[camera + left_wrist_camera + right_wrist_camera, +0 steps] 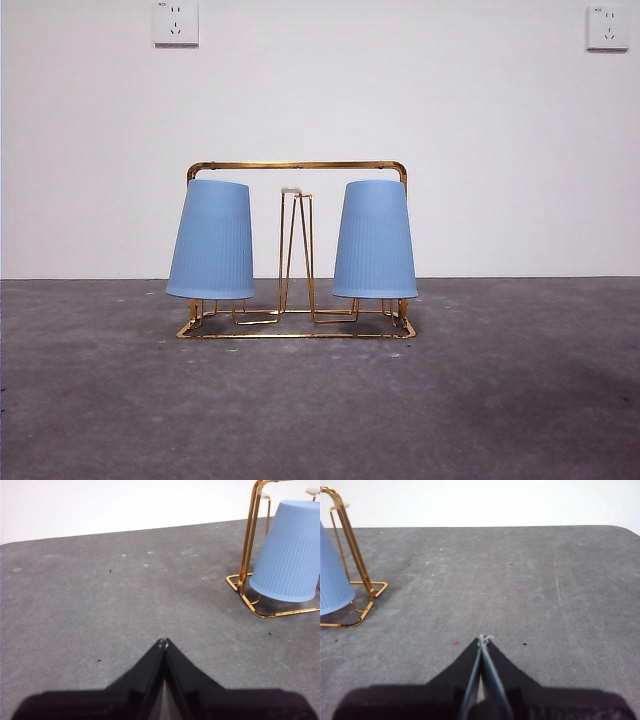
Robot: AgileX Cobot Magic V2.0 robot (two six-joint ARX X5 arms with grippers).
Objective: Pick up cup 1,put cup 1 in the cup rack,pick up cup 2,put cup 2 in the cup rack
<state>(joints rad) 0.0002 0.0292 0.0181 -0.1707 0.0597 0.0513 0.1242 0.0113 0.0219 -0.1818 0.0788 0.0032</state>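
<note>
Only the cup rack point(296, 250) and its two cups point(211, 240) obstruct the table point(500, 400).

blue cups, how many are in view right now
2. One blue cup hangs upside down on the left side of the gold rack in the front view, the other cup upside down on the right side. None seems hidden.

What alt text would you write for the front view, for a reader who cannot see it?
Two blue cups, one at left and one at right, hang upside down on a gold wire cup rack, one at each end under its top bar. The rack stands on a grey table before a white wall with two sockets. No robot arm or tool appears.
</note>
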